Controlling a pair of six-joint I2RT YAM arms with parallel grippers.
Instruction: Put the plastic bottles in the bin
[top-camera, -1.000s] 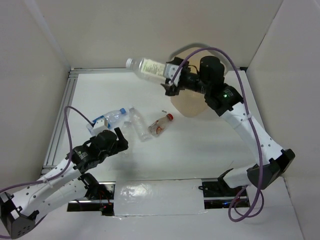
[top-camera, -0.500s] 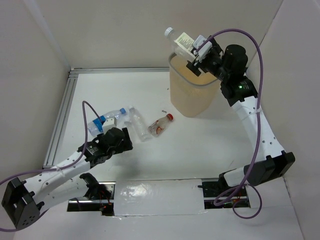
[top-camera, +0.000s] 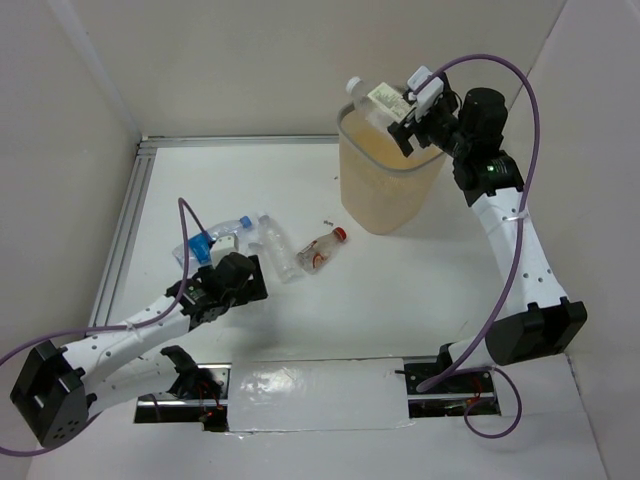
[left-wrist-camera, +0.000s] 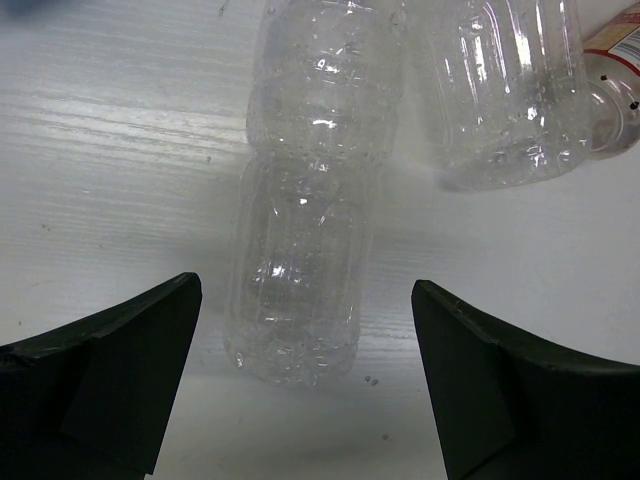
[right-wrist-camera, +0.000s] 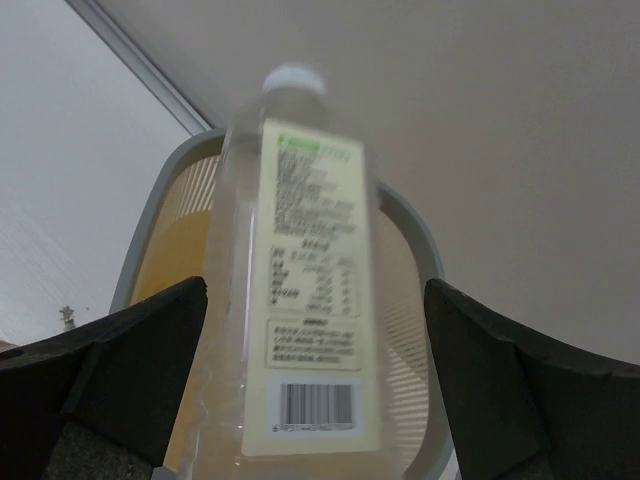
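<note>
Right hand (right-wrist-camera: 313, 290) is up over the tall beige translucent plastic bin (top-camera: 380, 205). Its fingers stand wider than the clear white-capped bottle with the big white label (right-wrist-camera: 300, 200) between them. There is a visible gap on one side, so the bottle reads as let go, not clamped. The bottle is blurred and tilted, with its cap toward the far rim and its body above the bin mouth.

Left hand (left-wrist-camera: 305, 300) is spread wide and low over the white surface (top-camera: 400, 290). It straddles the base end of a clear crinkly unlabelled bottle (left-wrist-camera: 300, 200) lying flat and holds nothing. A second clear bottle (left-wrist-camera: 500, 90) lies just beside it. A small red-capped bottle (top-camera: 322, 250) and a blue-capped one (top-camera: 215, 235) also lie on the surface, outside the bin.

Risks:
- The labelled bottle is long and slanted, so its cap end may clip the far rim and tip out behind the bin.
- The bin looks light, and a knock from the right arm could shift it.
- On the left, thin round plastic may squirt or roll away as the fingers close.
- The right-side finger may nudge the neighbouring bottle, since the two lie so close.
</note>
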